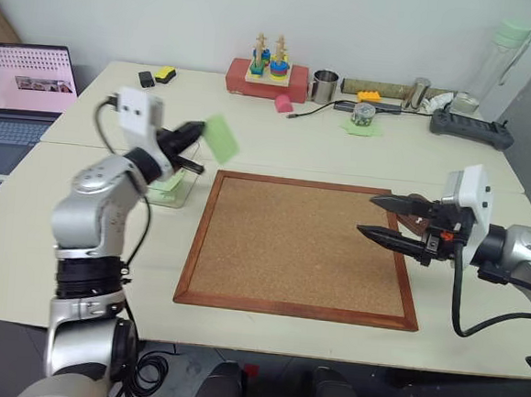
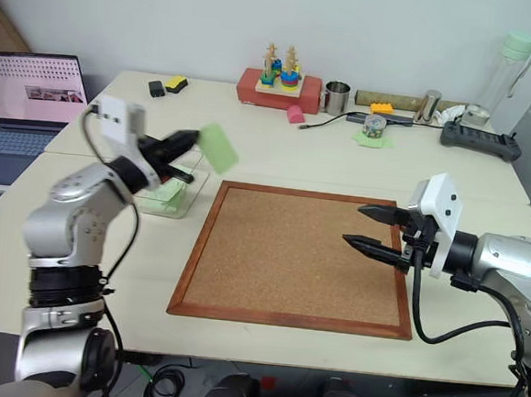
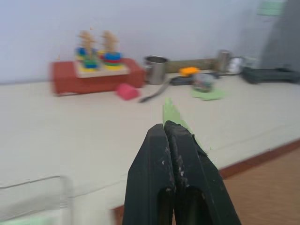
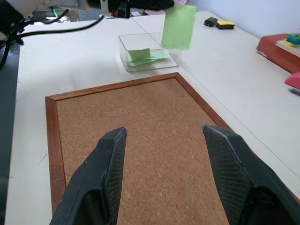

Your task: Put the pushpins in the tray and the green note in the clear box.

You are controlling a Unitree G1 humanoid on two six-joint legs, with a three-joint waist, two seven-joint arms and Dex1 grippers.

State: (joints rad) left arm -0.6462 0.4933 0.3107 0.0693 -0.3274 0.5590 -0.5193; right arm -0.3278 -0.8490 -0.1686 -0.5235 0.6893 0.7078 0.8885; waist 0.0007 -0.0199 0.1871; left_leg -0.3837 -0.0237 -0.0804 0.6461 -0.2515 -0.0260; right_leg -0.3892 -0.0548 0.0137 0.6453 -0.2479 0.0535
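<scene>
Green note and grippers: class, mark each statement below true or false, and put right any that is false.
1. The left gripper is shut on the green note. True.
2. The green note lies flat on the corkboard. False: it is held in the air, off the board's far left corner.
3. The right gripper holds a pushpin. False: its fingers stand apart over the corkboard with nothing between them.
4. The clear box already has green paper inside. True.
5. The clear box sits on the corkboard. False: it stands on the table beside the board's far left corner.
</scene>
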